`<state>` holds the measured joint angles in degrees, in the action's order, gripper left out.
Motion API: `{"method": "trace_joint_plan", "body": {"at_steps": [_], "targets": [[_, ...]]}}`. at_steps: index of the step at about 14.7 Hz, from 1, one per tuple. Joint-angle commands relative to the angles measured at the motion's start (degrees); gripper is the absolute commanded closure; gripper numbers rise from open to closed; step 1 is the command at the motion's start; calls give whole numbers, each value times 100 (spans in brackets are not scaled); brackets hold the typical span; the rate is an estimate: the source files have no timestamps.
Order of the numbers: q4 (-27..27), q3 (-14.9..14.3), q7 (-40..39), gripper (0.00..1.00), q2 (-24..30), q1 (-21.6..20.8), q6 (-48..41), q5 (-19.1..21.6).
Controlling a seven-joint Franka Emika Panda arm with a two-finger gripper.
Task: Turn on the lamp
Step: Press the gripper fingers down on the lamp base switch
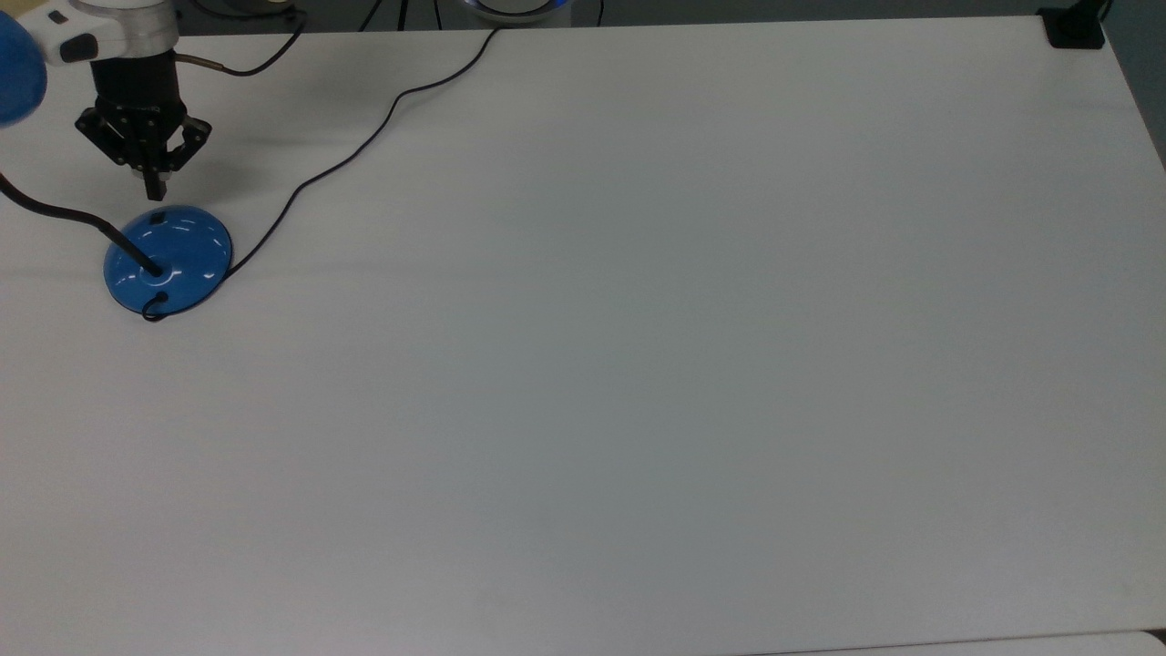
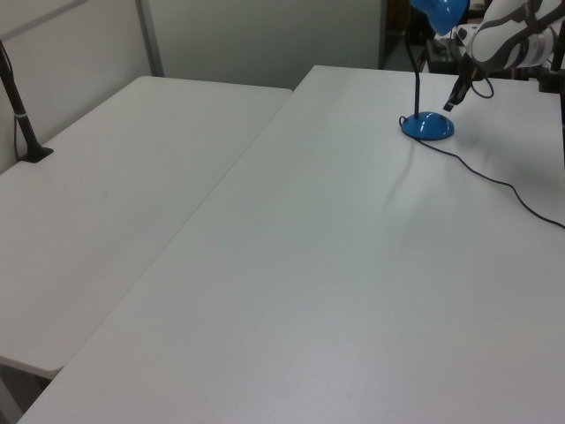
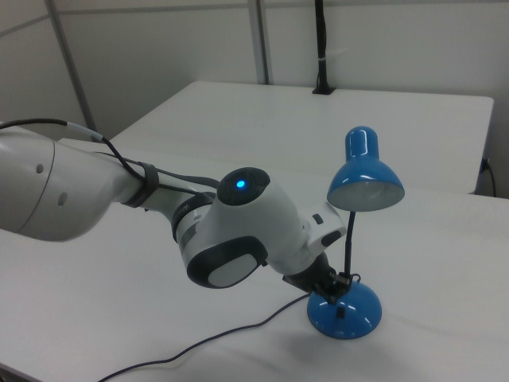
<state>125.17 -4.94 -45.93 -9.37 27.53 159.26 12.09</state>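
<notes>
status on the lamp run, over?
Gripper shut, tip just above lamp base, near the switch. Shade unlit. Nothing in the way.

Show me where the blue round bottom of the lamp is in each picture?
Top view: the lamp base sits near the left edge, just below the tool.
Left view: the base is at the upper right.
Right view: the base is at the bottom, right of centre.
Shared landmark: the black cord.
</notes>
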Motion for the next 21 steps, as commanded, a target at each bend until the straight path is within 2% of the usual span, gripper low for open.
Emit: {"method": "trace_joint_plan", "body": {"at_steps": [1, 6, 21], "targets": [[-256, 28, 76, 100, -362, -2, 394, 136], [-283, 19, 128, 100, -504, -10, 518, 145], [-204, 19, 102, 100, -460, 33, 492, 127]]}}
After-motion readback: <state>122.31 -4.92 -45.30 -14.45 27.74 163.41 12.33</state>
